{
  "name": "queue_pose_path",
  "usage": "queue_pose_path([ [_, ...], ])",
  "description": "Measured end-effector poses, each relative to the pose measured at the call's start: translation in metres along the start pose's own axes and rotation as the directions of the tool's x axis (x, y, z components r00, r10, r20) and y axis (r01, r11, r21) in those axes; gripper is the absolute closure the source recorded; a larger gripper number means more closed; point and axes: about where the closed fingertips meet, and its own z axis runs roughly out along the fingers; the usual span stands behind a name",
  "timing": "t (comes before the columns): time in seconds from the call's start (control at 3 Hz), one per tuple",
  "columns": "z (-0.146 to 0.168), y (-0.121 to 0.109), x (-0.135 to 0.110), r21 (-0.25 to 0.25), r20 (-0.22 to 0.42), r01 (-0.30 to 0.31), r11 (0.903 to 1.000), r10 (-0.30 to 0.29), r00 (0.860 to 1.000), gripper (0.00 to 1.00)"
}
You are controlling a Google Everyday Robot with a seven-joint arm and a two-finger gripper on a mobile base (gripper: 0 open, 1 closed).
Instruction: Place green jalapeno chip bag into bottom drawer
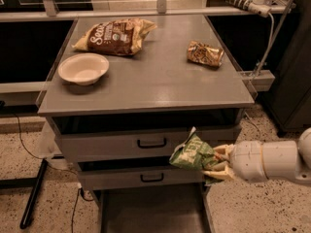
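The green jalapeno chip bag is a crinkly green foil bag with white lettering. My gripper is shut on its right end and holds it in the air in front of the cabinet's two upper drawers, right of their black handles. My white arm comes in from the right edge. The bottom drawer is pulled out below, a flat grey tray with low sides, and the bag hangs above its right part.
On the cabinet top lie a brown-and-yellow bag, a white bowl and a small gold-brown bag. A black pole leans at the lower left. A cable and rail stand at the right.
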Motion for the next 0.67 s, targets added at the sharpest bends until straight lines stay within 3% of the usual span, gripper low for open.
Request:
queue_pose_path([
  [0.33, 0.057, 0.014, 0.047, -0.029, -0.007, -0.008, 0.9995, 0.008, 1.000, 1.00],
  [0.67, 0.097, 0.019, 0.089, -0.010, 0.016, 0.031, 0.9995, -0.030, 0.999, 1.00],
])
